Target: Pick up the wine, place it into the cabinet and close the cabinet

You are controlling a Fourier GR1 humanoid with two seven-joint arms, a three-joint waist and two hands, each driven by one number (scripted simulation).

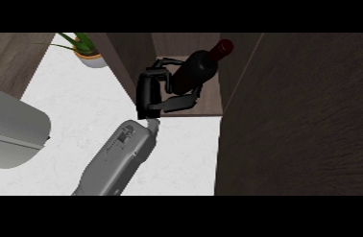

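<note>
One bottle: a single wine bottle [197, 68], dark, nearly black, with a deep red cap at its neck end.
One robot hand in view: a black robot hand [151, 89] on a grey forearm [117, 161] that comes up from the lower edge; which side it belongs to is hard to tell from this single arm, and no second hand shows.
Hand state: its fingers and thumb are curled round the body of the wine bottle, fingers over the upper side, thumb under the lower end.
Where the bottle is: tilted, neck pointing up and to the right, held inside the open compartment of the cabinet [142, 49], above the cabinet's brown floor board; whether its base touches that board cannot be made out.
One door: a large dark wood cabinet door [291, 121] stands open at the right, filling that side of the view and cut off by the edges.
One plant: a small potted plant [89, 53] with green leaves in a pale pot, on the white tabletop [78, 111], just left of the cabinet wall.
One grey object: a rounded grey appliance [20, 135] at the left edge, cut off, unidentifiable.
Hidden: the bottle's label side and part of its body lie behind the fingers.
</note>
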